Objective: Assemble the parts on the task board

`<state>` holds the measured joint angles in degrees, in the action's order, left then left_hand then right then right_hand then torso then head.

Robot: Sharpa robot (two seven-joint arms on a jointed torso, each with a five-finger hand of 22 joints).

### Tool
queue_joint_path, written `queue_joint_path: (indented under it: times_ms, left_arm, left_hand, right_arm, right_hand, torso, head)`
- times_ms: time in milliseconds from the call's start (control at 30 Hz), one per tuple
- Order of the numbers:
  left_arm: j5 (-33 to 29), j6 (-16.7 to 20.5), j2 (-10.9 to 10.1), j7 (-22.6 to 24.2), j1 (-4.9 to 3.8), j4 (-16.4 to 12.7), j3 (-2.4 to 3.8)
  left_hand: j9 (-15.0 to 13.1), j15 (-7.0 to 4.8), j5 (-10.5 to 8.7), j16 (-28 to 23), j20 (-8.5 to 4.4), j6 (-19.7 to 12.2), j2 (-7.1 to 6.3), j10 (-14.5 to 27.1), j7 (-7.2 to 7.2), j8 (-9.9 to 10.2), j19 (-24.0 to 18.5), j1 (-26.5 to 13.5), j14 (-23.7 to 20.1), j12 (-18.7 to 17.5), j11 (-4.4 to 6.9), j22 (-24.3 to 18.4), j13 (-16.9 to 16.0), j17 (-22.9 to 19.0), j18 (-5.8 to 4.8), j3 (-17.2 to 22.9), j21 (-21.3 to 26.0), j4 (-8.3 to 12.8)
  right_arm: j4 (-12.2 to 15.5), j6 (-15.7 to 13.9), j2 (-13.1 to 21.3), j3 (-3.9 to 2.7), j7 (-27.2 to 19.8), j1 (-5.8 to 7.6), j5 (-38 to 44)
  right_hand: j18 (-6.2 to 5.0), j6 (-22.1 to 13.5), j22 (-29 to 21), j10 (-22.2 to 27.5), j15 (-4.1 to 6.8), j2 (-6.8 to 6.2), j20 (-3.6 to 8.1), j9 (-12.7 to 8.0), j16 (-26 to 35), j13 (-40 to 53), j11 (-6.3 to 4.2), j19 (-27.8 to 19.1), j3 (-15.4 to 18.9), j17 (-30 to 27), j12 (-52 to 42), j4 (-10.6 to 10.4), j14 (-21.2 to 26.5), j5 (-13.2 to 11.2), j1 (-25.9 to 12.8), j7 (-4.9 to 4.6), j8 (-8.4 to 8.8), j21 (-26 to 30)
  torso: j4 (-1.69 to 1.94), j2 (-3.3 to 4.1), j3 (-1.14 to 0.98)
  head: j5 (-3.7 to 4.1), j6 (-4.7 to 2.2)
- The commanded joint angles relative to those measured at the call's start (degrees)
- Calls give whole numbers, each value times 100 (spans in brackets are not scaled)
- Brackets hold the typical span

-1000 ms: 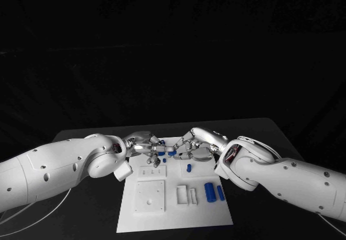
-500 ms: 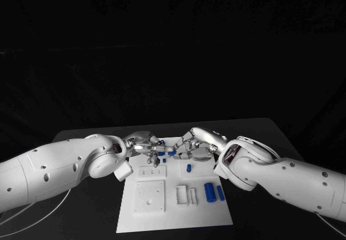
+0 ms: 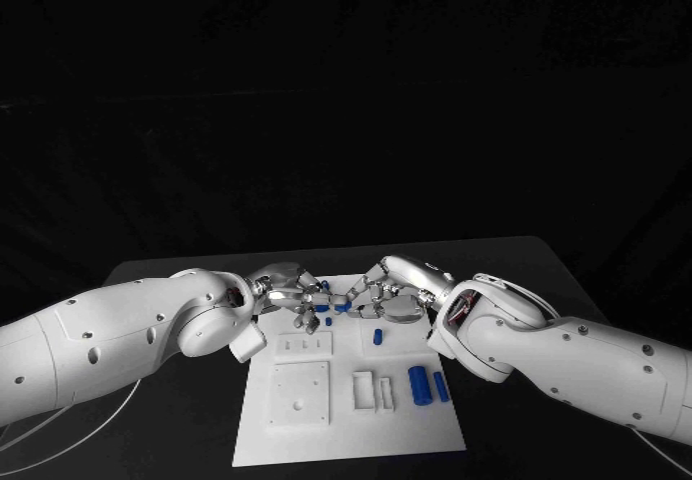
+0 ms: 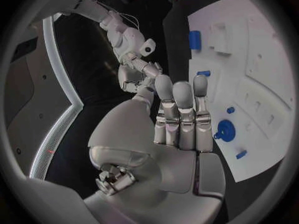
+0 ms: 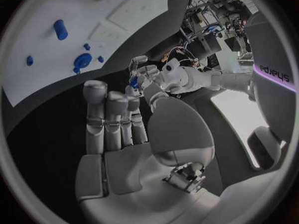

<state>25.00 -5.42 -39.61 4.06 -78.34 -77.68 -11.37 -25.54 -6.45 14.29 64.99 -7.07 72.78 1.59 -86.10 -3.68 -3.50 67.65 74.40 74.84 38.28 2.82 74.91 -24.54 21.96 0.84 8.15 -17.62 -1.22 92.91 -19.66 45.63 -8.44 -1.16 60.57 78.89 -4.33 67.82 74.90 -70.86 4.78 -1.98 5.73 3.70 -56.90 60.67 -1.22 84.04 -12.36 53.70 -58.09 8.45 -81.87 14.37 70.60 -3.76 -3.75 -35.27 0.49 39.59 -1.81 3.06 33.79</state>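
The white task board (image 3: 353,440) lies lengthwise in the middle of the table. My left hand (image 3: 296,297) and right hand (image 3: 389,293) meet fingertip to fingertip above its far end. In the right wrist view, my left hand (image 5: 149,72) pinches a small blue part (image 5: 133,82) in its fingertips. My right hand (image 5: 118,129) has its fingers stretched out side by side and holds nothing. A blue disc (image 3: 343,307) lies on the board below the two hands. A short blue cylinder (image 3: 378,336) stands behind it. Two longer blue cylinders (image 3: 420,384) lie side by side near the board's right edge.
White raised blocks (image 3: 374,389) and a square white plate (image 3: 300,391) sit on the near half of the board. The white block (image 3: 247,343) near the board's left edge is part of my left arm. Small blue pegs (image 4: 230,110) dot the board's far end. Black table surrounds the board.
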Motion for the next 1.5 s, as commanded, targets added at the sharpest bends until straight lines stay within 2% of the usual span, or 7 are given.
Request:
queue_joint_path:
  times_ms: [33,200,333,400,633,1133,1500]
  left_arm:
    - [-11,214,18,-73,-8,-14,5]
    - [-24,350,27,-149,-9,-27,5]
    - [-38,488,31,-216,-9,-36,4]
    - [-60,592,34,-265,-9,-45,2]
    - [-146,786,37,-373,-10,-69,0]
    - [-22,1137,42,-700,-10,-124,-8]
    - [-29,1389,43,-664,-10,-172,-14]
  left_hand:
    - [11,-54,67,-24,-7,568,-63,-24,489,-24,-20,3,6,-31,189,120,8,-12,-84,298,-40,320]
    - [-3,-58,563,-16,-14,551,-150,-23,485,-29,-28,-50,7,-48,192,123,17,-21,-84,335,-62,313]
    - [-90,-70,1266,-4,-33,582,-308,-28,494,-39,-34,-160,12,-48,202,129,20,-23,-84,458,-101,363]
    - [-233,-85,1811,1,-54,601,-460,-32,506,-44,-41,-330,17,-46,210,134,25,-26,-84,683,-161,440]
    - [-901,-98,2441,9,-78,537,-593,-28,511,-34,-149,-753,7,-47,224,129,42,-39,-84,1135,-404,731]
    - [-758,-123,2417,-9,-115,602,-554,-46,517,-25,-165,-770,97,19,244,120,85,-54,-84,1178,-577,893]
    - [-319,-115,2147,-24,-104,622,-557,-50,498,-22,-153,-605,111,28,233,113,137,-52,-84,1028,-545,796]
  right_arm:
    - [10,38,-13,2,-17,-10,65]
    - [-2,40,-24,2,-4,-15,65]
    - [-16,34,-34,2,10,-21,66]
    - [-26,31,-41,2,26,-27,70]
    - [-41,0,-46,2,77,-35,94]
    - [-159,-441,-22,2,286,-38,129]
    - [-137,-284,-89,3,661,-39,155]
  right_hand:
    - [-20,-10,394,2,33,-37,40,-3,20,0,-32,17,-4,-3,24,-37,6,-37,-17,-3,19,7]
    - [-20,-10,394,2,33,-37,40,-3,20,0,-32,17,-4,-3,24,-37,6,-37,-17,-3,19,7]
    - [-21,-19,391,7,33,-44,39,-5,23,-4,-30,14,-5,-6,29,-42,7,-39,-16,-7,21,26]
    - [-21,-20,390,7,33,-45,39,-5,24,-5,-30,14,-5,-6,30,-42,7,-39,-16,-7,22,27]
    - [-23,-38,389,13,31,-68,38,-6,32,-11,-27,14,3,-13,38,-43,10,-47,-17,-13,23,34]
    - [-54,-326,375,26,-6,-256,6,-8,47,-49,25,25,148,-30,67,-198,8,52,-53,-97,21,101]
    - [-110,-664,331,156,-68,-384,-62,-10,124,-194,105,10,1397,-129,165,-896,92,129,135,-178,17,424]
  torso:
    - [1,-2,1]
    - [-1,-1,-3]
    - [-2,0,-1]
    - [-2,1,-1]
    - [3,2,-2]
    - [-9,2,-2]
    - [5,-2,2]
  head:
    - [1,1]
    - [2,2]
    - [3,4]
    - [7,5]
    - [14,7]
    - [11,-12]
    - [24,-25]
